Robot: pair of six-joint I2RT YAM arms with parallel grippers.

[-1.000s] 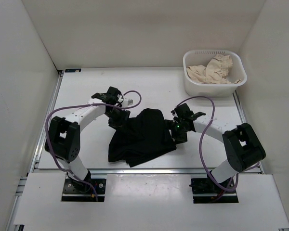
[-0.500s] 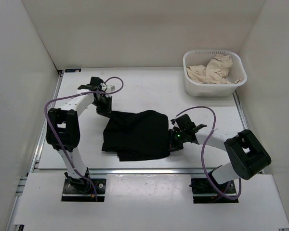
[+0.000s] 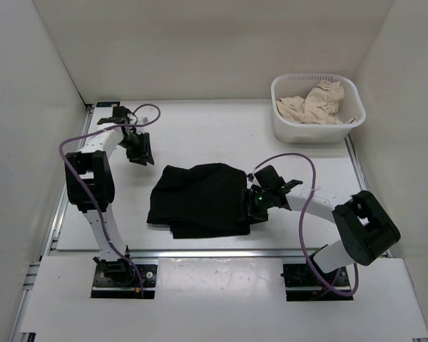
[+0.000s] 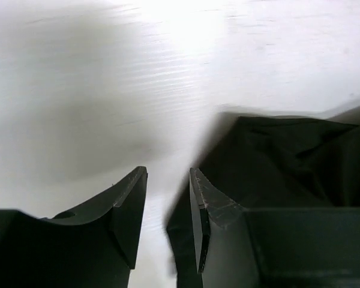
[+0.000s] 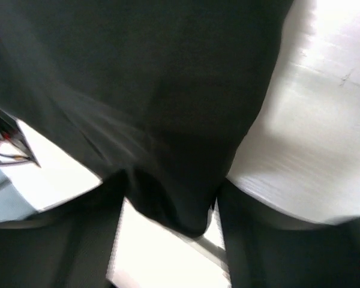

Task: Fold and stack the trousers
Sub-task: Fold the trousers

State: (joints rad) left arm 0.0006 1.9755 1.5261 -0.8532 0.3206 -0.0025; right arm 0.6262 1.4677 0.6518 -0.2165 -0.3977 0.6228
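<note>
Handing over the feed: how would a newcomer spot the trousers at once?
Start at the white table, front centre. The trousers are the black heap lying there; the only other cloth is beige, inside the far-right basket.

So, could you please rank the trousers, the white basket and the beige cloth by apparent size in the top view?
1. trousers, slightly the largest
2. basket, close behind, though it sits farther from the camera
3. beige cloth, clearly the smallest
</note>
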